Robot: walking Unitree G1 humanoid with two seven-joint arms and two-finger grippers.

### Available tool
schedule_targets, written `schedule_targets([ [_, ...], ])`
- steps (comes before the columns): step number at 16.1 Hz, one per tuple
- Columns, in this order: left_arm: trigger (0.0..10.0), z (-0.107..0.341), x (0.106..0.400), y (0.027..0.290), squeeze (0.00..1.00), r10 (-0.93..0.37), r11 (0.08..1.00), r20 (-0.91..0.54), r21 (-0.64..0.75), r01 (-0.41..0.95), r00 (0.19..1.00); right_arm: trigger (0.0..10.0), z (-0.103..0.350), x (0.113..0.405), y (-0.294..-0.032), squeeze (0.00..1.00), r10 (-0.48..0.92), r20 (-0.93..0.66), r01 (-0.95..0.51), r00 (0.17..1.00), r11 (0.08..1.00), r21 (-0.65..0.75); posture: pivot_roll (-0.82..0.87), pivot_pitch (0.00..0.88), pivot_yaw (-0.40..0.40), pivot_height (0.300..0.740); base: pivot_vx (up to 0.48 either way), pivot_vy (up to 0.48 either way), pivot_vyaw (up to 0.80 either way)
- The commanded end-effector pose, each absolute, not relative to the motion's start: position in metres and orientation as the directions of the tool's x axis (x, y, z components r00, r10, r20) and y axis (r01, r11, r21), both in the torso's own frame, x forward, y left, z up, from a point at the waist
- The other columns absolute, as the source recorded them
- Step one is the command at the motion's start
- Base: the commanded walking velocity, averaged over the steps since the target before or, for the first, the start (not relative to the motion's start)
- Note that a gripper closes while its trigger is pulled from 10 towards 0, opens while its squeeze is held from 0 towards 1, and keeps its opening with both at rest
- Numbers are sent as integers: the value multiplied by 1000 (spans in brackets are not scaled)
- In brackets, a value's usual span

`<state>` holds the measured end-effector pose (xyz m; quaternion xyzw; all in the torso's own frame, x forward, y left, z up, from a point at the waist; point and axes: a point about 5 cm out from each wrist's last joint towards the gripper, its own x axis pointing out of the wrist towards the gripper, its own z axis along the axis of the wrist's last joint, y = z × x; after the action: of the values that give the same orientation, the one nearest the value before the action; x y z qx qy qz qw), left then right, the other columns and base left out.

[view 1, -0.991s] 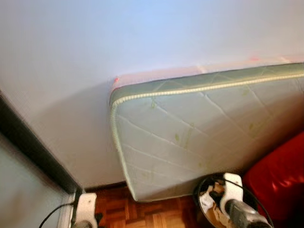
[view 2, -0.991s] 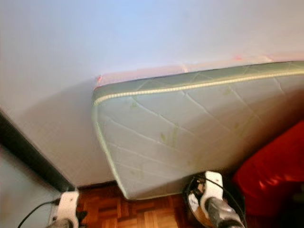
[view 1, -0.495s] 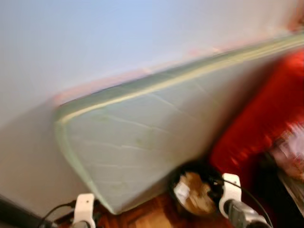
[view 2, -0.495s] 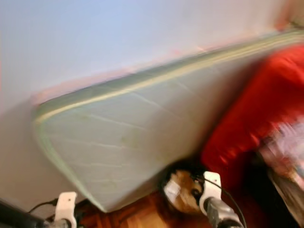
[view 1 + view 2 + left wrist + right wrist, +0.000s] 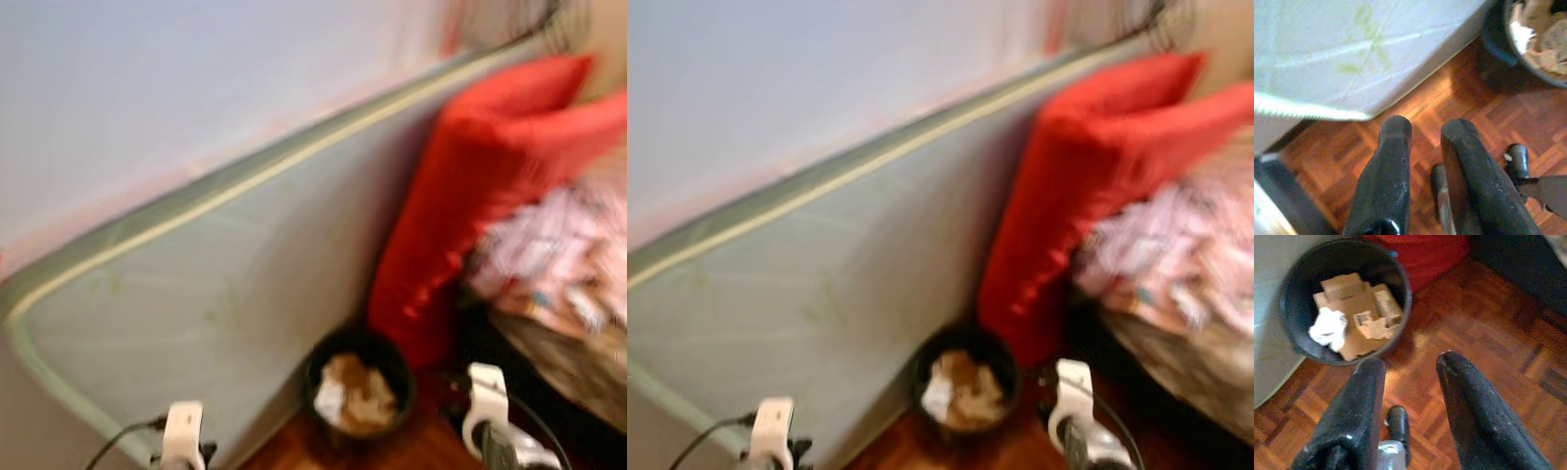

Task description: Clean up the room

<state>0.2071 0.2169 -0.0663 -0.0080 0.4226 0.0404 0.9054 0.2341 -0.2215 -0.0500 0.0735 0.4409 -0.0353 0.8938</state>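
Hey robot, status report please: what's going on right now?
Both grippers empty, open, high over parquet floor. Black bin holds cardboard scraps. Mattress leans beside it.

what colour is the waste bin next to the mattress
Black; the waste bin shows best in the right wrist view, holding cardboard scraps.

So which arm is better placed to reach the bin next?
Right, probably. The right claw hangs open just beside the black bin of cardboard scraps; the left claw hangs by the mattress, farther off.
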Motion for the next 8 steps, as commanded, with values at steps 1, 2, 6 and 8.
schedule_targets([
  [1,10000,-69,202,219,0,69,997,-775,31,-72,628,10000,-48,239,-217,0,8,-783,121,622,987,106,8,0,28,740,0,0,0],
  [2,10000,-68,203,219,0,67,997,-774,33,-65,630,10000,-48,239,-217,0,3,-779,127,627,986,106,5,0,29,740,0,-334,0],
  [6,10000,-68,204,220,0,69,997,-773,34,-67,630,10000,-47,241,-217,0,-2,-775,130,632,986,103,6,0,29,740,0,-335,0],
  [8,10000,-67,204,220,0,70,997,-773,34,-69,630,10000,-47,241,-217,0,-4,-775,130,632,986,101,4,0,30,740,0,-334,0],
])
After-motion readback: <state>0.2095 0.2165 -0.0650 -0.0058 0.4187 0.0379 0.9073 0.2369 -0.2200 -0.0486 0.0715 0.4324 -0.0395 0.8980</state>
